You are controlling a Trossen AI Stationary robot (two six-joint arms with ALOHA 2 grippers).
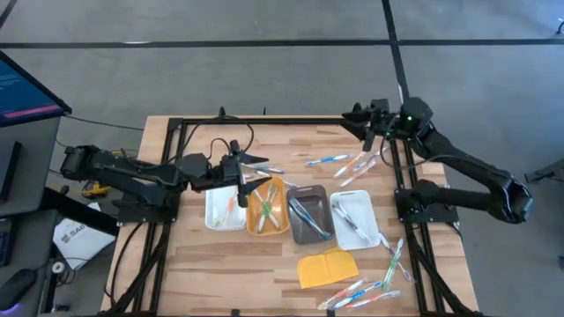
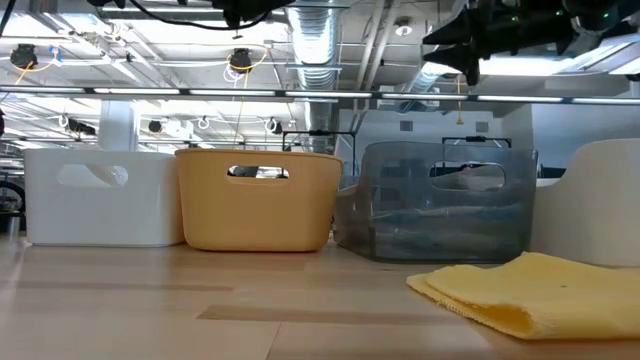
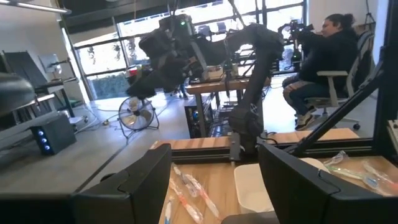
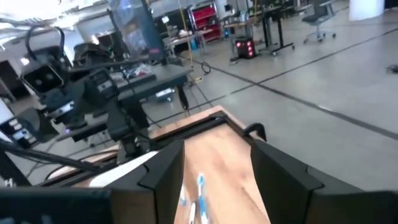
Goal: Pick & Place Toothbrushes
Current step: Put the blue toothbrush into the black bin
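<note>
Four trays (image 1: 308, 214) stand side by side across the middle of the table (image 1: 176, 264), barring any low pass there. Loose toothbrushes (image 1: 339, 161) litter the far right corner, with more beside the yellow pad (image 1: 326, 267) near the front; bare wood lies front left

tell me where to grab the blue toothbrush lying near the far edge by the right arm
Take the blue toothbrush around the middle of its handle, coming straight down from above. It lies flat on the table, running roughly left to right, so the fingers should close across its thin width. It looks clear on its left end; other toothbrushes crowd its right end, so stay left of them.
</note>
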